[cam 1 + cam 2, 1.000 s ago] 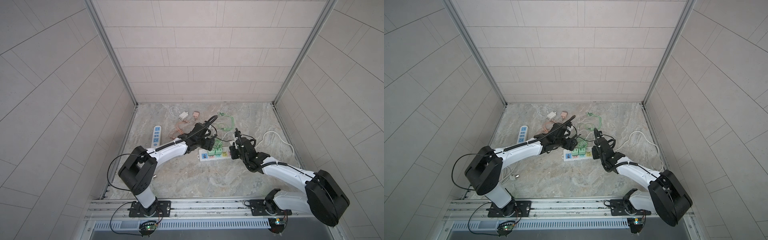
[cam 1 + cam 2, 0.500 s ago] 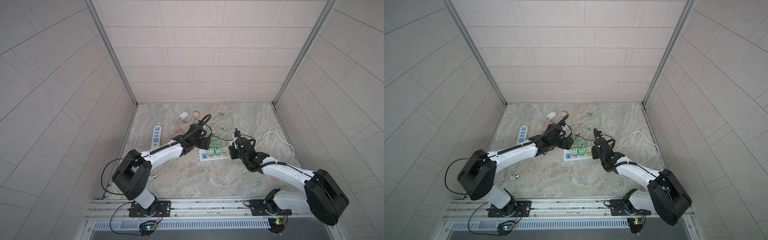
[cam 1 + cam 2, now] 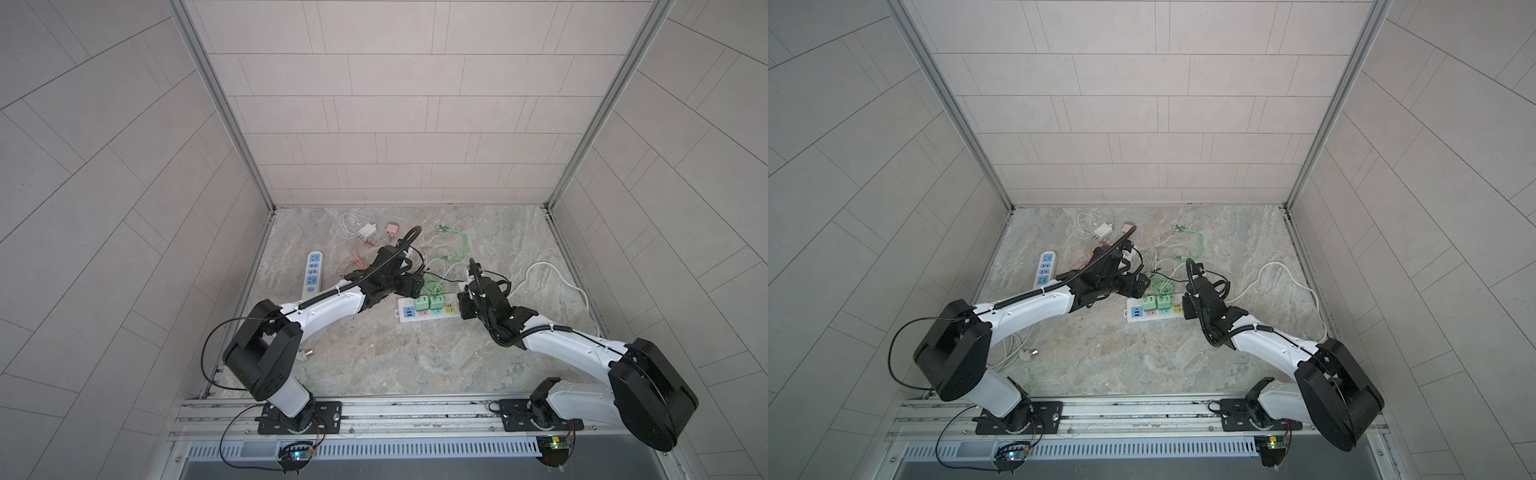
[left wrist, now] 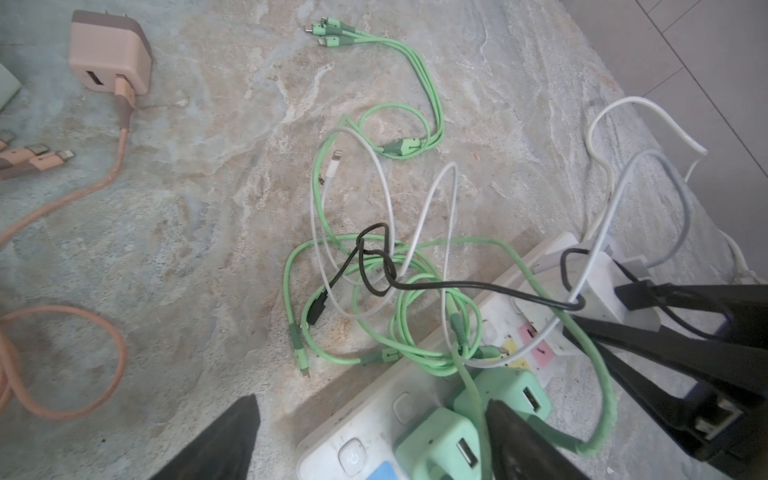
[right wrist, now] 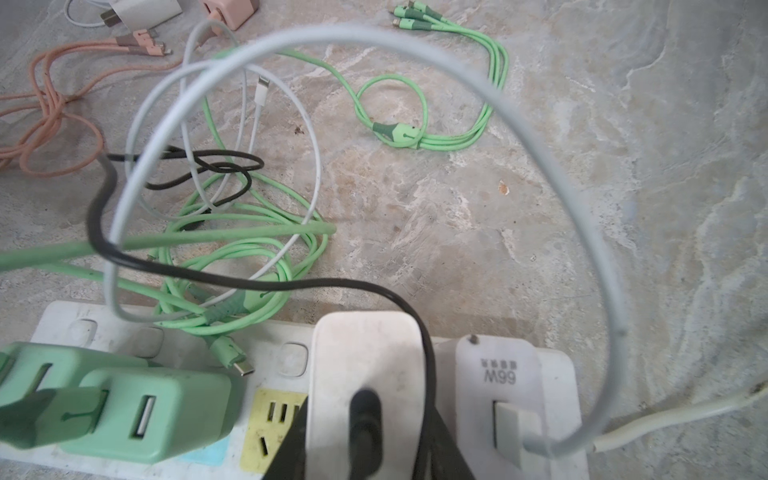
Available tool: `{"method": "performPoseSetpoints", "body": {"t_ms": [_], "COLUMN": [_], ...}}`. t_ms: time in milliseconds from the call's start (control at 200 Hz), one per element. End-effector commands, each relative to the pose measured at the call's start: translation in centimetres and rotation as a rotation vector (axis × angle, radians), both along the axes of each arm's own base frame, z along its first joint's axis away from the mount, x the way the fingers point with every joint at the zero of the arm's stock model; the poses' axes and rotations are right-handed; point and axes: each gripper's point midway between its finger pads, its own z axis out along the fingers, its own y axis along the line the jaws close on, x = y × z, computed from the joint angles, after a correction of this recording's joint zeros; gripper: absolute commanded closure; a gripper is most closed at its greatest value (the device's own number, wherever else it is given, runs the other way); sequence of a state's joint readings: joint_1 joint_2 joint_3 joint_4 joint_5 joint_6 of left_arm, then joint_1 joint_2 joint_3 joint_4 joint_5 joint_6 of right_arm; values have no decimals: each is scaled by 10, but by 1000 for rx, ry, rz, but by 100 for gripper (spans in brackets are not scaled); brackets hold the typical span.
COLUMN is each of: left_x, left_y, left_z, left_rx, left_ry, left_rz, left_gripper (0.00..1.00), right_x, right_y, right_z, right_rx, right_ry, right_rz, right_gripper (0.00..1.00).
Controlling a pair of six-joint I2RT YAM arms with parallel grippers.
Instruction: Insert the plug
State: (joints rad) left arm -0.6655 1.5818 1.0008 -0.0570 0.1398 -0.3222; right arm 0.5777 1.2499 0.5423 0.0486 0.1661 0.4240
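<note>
I see the white power strip lying flat on the stone-look table, in the middle of both top views, between my 2 arms. It is a long flat bar, scuffed and a bit dirty. Its long side runs from left to right.

The strip holds 4 things. 2 green chargers sit in it side by side. They are smooth and boxy with soft corners. Next comes 1 bare yellow socket. Then comes the white plug. Last, at the end of the strip, is a white charger marked 66W, with a pale cable going into it.

The white plug is a smooth block with round corners. My right gripper pinches it, with 1 black finger on each side. It stands on the strip between the yellow socket and the white charger. Its long side runs the same way as the fingers. The end with the black cable faces the right wrist camera. Its pins are hidden, so I cannot tell if they are in the holes.

My left gripper hangs near the green chargers' end of the strip. Its jaws are spread wide and grip nothing.

A thin, rubbery green cable lies in loose loops behind the strip, tangled with the black one. Farther back lies a pink charger with a rough pink cable. A 2nd strip with blue sockets lies well apart on the left.
</note>
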Motion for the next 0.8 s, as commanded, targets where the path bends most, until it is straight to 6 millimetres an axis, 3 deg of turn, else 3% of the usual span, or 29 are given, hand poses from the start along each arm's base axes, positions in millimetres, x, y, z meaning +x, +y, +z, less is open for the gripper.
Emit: {"method": "performPoseSetpoints", "body": {"t_ms": [0, 180, 225, 425, 796], "left_x": [-2, -8, -11, -16, -20], "left_y": [-4, -9, -12, -13, -16], "left_z": [7, 2, 0, -17, 4], "left_rx": [-26, -12, -9, 42, 29], "left_ry": [-10, 11, 17, 53, 30], "left_rz": [-30, -50, -59, -68, -92], "left_gripper": [9, 8, 1, 0, 0], "right_x": [-28, -35, -35, -35, -37], "right_y": [-14, -11, -11, -14, -20], "right_z": [-42, -49, -50, -55, -68], "right_rx": [-63, -62, -68, -88, -111], "right_ry": [130, 138, 144, 157, 200], "right_rz": [-16, -12, -15, -31, -72], "right_gripper": [97, 97, 97, 97, 98]}}
